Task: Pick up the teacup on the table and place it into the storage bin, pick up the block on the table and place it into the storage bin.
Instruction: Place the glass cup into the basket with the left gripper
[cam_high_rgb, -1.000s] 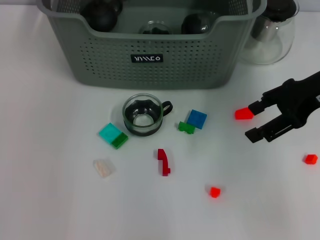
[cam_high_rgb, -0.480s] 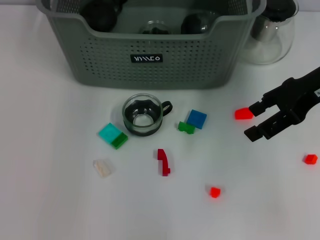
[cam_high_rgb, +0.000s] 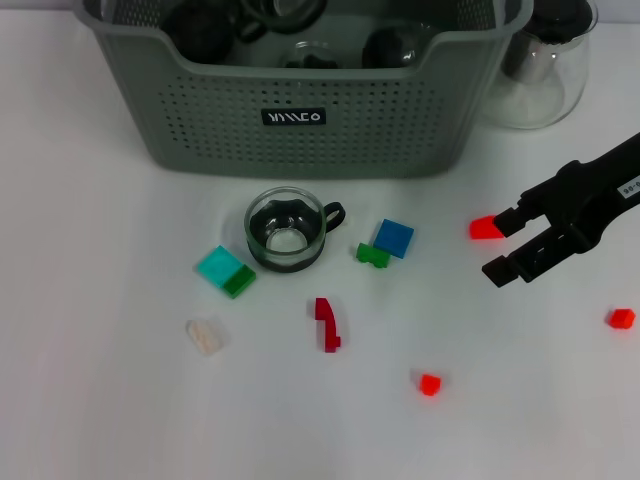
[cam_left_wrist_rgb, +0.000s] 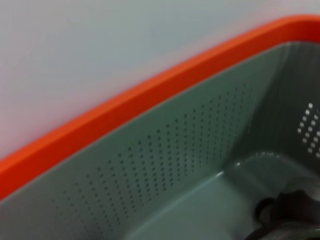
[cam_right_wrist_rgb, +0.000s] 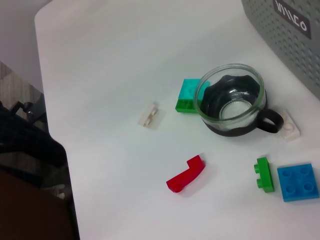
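A glass teacup (cam_high_rgb: 286, 230) with a dark inner part and a black handle stands on the white table in front of the grey-green storage bin (cam_high_rgb: 300, 120); the right wrist view shows this teacup (cam_right_wrist_rgb: 232, 107) too. Several blocks lie around it: teal-and-green (cam_high_rgb: 226, 270), blue (cam_high_rgb: 394, 238), small green (cam_high_rgb: 373, 255), dark red (cam_high_rgb: 326, 323), clear (cam_high_rgb: 204, 335). My right gripper (cam_high_rgb: 503, 245) is open at the right, its upper finger just beside a red block (cam_high_rgb: 486, 228). Dark cups (cam_high_rgb: 395, 45) sit inside the bin. The left wrist view looks down into the storage bin (cam_left_wrist_rgb: 165, 165).
A clear glass carafe (cam_high_rgb: 540, 70) stands right of the bin. Small red blocks lie at the front (cam_high_rgb: 430, 384) and far right (cam_high_rgb: 621, 318). A dark ring-shaped thing (cam_high_rgb: 285, 12) shows at the bin's back edge.
My right gripper has crept slightly left and toward the front, still open beside the red block. A dark ring-shaped thing has appeared over the back of the bin.
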